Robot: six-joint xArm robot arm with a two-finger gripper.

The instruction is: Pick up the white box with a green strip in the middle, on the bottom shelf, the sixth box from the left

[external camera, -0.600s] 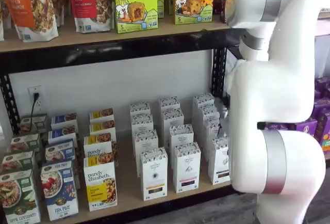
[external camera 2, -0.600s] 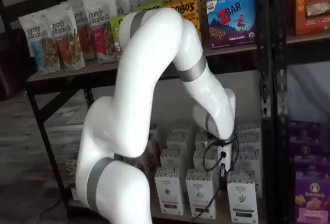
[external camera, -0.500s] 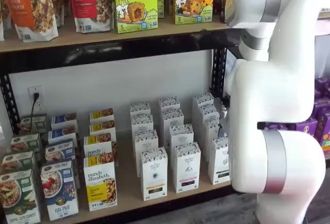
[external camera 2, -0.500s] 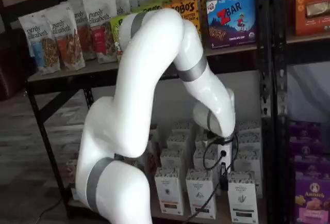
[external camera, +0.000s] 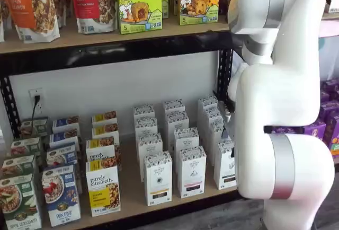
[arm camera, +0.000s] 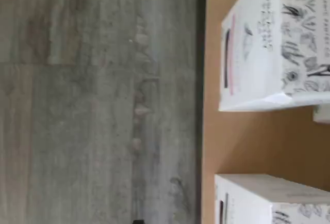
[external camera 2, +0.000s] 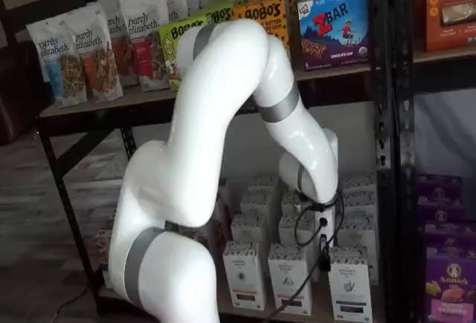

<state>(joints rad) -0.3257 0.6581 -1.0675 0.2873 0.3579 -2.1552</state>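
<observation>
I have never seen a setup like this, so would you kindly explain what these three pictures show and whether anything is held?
The big white jointed machine is a robot arm. Its gripper hangs low over the cartons, and I cannot tell whether it is open. Two pictures come from fixed cameras facing the shelves. The third, turned sideways, is from a camera on the wrist, showing grey floor, the bottom shelf and a carton with a pinkish strip. The white box it should take stands at the front right. Nothing is held.
</observation>
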